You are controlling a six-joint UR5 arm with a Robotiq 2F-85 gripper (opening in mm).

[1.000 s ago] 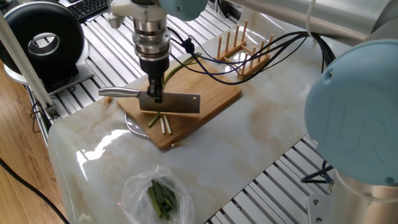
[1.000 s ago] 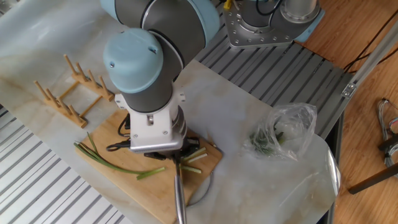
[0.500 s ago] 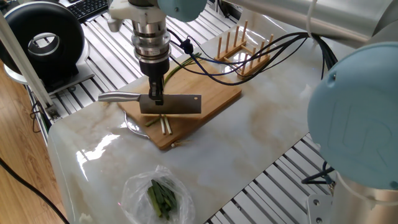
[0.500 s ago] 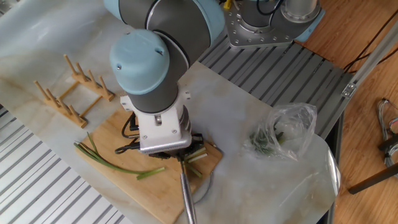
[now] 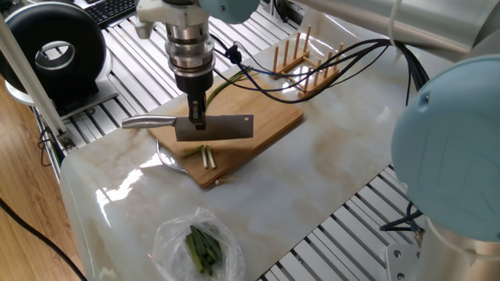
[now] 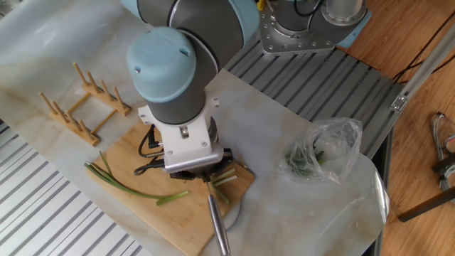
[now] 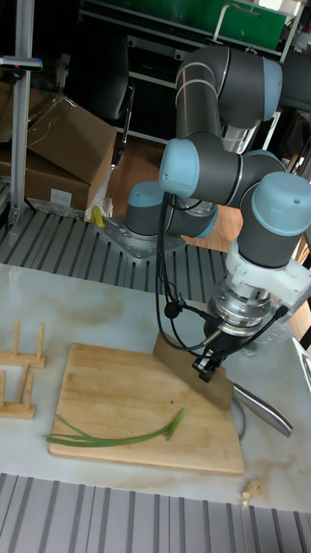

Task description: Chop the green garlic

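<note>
Cleaver (image 5: 215, 129) lifted slightly vs 1 s ago, blade edge now above cut sticks. Near to far, ref cutting board (image 5: 266, 125): leaf bundle in plastic bag (image 5: 199, 248) off board's near side; cut sticks (image 5: 208, 155) at board's near corner; gripper (image 5: 197, 119) clenched on cleaver spine above them; green garlic (image 7: 117, 436) stalk on board's far part; wooden rack (image 5: 306, 62) beyond board.

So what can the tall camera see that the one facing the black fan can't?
Only the tall view shows the long green garlic stalk lying whole, plus cardboard boxes. Only the fan-side view clearly shows the bag of dark leaves, the fan and the short cut sticks. Both show the claw holding the cleaver over the cutting board.
</note>
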